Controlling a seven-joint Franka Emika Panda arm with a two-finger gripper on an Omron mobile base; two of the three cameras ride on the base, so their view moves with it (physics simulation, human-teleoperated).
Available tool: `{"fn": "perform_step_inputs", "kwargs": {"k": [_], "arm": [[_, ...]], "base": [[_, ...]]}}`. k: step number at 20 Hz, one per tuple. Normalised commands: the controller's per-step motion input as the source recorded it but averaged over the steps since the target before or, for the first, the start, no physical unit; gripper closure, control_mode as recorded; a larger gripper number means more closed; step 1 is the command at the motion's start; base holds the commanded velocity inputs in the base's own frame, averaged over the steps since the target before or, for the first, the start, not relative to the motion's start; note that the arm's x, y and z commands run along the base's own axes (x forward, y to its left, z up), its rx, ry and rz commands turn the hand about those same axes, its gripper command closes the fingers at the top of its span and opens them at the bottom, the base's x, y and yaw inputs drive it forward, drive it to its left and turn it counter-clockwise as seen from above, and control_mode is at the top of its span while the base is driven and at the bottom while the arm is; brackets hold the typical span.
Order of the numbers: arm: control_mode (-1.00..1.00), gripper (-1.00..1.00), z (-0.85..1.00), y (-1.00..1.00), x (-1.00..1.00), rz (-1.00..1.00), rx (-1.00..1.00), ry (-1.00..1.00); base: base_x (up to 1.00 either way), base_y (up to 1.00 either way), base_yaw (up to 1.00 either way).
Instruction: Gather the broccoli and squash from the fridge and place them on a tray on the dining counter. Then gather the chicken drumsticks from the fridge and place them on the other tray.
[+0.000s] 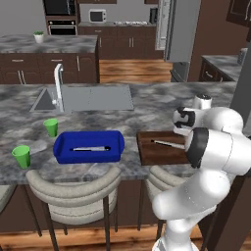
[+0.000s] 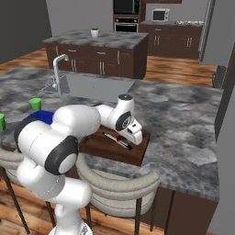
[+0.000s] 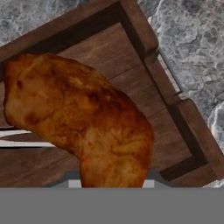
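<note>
Hand view: end effector pinching a chicken drumstick over the wooden tray, near its corner rim.

The drumstick is orange-brown, mottled with darker brown patches. The wooden tray is dark brown with a plank grain. The other tray is bright blue. The counter is grey marbled stone with pale veins. Two cups are green. The sink is plain grey. The arm is white with dark joints.
</note>
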Motion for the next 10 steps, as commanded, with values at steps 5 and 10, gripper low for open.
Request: {"fn": "perform_step_inputs", "kwargs": {"k": [5,10], "arm": [[-1.0,1.0,-0.28,0.0,0.3,-0.05,0.0,0.06],[-1.0,1.0,-0.21,0.0,0.35,-0.05,0.0,0.06]], "base": [[0.0,0.0,0.0],[0.0,0.0,0.0]]}}
